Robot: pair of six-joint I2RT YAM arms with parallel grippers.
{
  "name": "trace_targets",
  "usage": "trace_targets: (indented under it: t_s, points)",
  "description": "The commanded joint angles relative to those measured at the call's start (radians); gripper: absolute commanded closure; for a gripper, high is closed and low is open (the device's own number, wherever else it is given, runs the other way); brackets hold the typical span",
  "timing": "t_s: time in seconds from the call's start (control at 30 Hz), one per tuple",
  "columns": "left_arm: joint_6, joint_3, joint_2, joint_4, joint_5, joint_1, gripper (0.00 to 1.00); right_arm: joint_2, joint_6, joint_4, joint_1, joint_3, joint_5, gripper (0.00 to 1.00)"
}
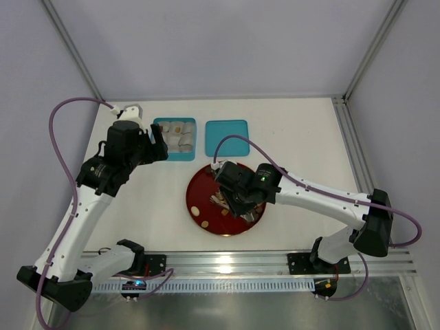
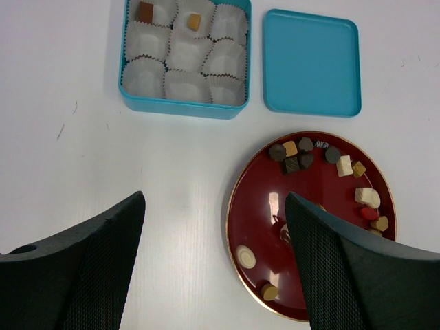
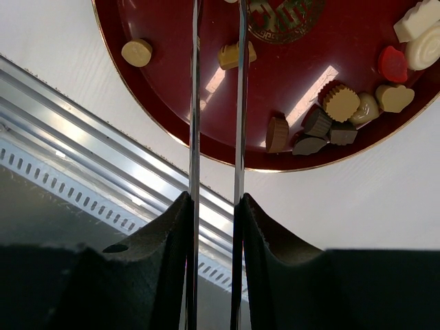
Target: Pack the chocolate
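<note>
Left fingers (image 2: pixel 103 261) are spread wide above the white tabletop (image 2: pixel 69 151). Beyond them, a square teal tin (image 2: pixel 185 106) of paper cups holds one brown and one tan chocolate piece (image 2: pixel 145 12). Right fingers (image 3: pixel 268 254), thin metal blades, stand nearly together over the round red plate (image 3: pixel 158 82) of scattered chocolates (image 3: pixel 342 102). One tan piece (image 3: pixel 228 56) lies on the plate beneath the right blade; it is not gripped.

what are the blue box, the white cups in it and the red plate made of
blue box: probably painted tin or plastic, smooth, satin sheen.
white cups: thin paper, finely pleated walls.
red plate: likely lacquer or plastic, glossy, mirror-like glare, gold rim line.
</note>
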Motion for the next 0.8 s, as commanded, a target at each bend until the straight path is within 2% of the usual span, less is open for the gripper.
trace_targets:
  t_s: [0.0, 0.43, 0.77]
  points:
    - [0.003, 0.000, -0.018, 0.029, -0.016, 0.002, 0.19, -0.009, 0.000, 0.004, -0.005, 0.044, 0.026, 0.69]
    - [0.007, 0.008, -0.019, 0.025, -0.021, 0.002, 0.19, 0.008, -0.023, 0.007, -0.038, 0.127, 0.041, 0.69]
    - [0.018, 0.023, -0.013, 0.021, -0.022, 0.002, 0.19, 0.121, -0.104, 0.045, -0.140, 0.335, 0.044, 0.69]
